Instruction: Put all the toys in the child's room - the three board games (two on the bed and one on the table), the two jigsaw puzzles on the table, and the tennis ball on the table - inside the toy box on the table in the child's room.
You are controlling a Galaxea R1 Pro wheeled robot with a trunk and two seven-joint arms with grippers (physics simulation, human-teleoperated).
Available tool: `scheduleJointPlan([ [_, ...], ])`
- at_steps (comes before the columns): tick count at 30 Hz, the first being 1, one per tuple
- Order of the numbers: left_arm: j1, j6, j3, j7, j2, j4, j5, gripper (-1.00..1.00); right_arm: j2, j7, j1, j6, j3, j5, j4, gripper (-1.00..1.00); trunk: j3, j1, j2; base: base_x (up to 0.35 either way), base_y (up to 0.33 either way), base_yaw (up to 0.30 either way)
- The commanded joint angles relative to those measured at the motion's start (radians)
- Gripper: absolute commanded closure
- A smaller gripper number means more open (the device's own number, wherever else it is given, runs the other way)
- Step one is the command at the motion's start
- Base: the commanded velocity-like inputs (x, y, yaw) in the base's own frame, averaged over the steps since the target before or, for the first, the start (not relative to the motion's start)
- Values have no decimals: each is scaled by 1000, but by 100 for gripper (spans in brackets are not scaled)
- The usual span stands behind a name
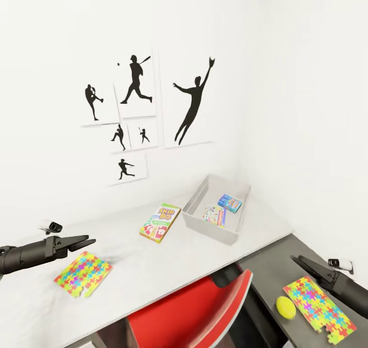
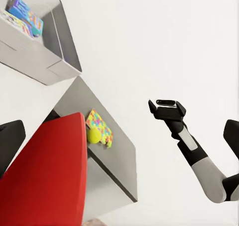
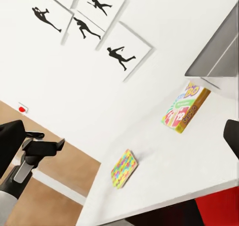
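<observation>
**Two games in the toy box, four toys outside it**

Taking the toy box [image 1: 190, 216] as landmark: standing at the far end of the white table [image 1: 153, 271], close to the room corner. Inside it, two board games: a light blue one [image 1: 230, 203] toward the far wall of the box, and a white and red one [image 1: 214, 216] just beside it, nearer the front wall.

Just beside the box, on the side of the left arm, the Skip-Bo game [image 1: 160, 222], flat on the table, not touching the box. Further from the box the same way, near the table's front edge, one jigsaw puzzle [image 1: 83, 273], also flat.

On the other side of the box, lower, on the dark grey cabinet [image 1: 266, 271]: the second jigsaw puzzle [image 1: 320, 306] with the tennis ball [image 1: 285, 307] touching or almost touching its edge. Below the table edge, a red chair [image 1: 199, 312].

Left gripper [image 1: 82, 243] held in the air just beside the first puzzle, well apart from the box, fingers wide apart, nothing between them. Right gripper [image 1: 301, 262] above the cabinet, near the second puzzle, holding nothing; how far apart its fingers stand, cannot tell.

On the wall behind the table, baseball silhouettes [image 1: 148, 108].
</observation>
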Motion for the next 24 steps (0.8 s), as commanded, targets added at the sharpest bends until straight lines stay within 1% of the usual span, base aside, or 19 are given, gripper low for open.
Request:
scheduleJointPlan([
  [1, 0, 11, 0, -4, 1, 0, 0, -100, 0, 0, -1, 7, 0, -4, 0, -100, -2, 0, -2, -126, 87, -280],
  [8, 0, 11, 0, -4, 1, 0, 0, -100, 0, 0, -1, 7, 0, -4, 0, -100, -2, 0, -2, -60, 39, -280],
  [18, 0, 11, 0, -4, 1, 0, 0, -100, 0, -1, -1, 7, 1, -3, 0, -100, -2, 0, -2, -12, 7, -280],
  [24, 0, 11, 0, -4, 1, 1, 0, -100, 0, -1, -1, 7, 1, -4, 0, -100, -2, 0, -2, -60, 1, -280],
])
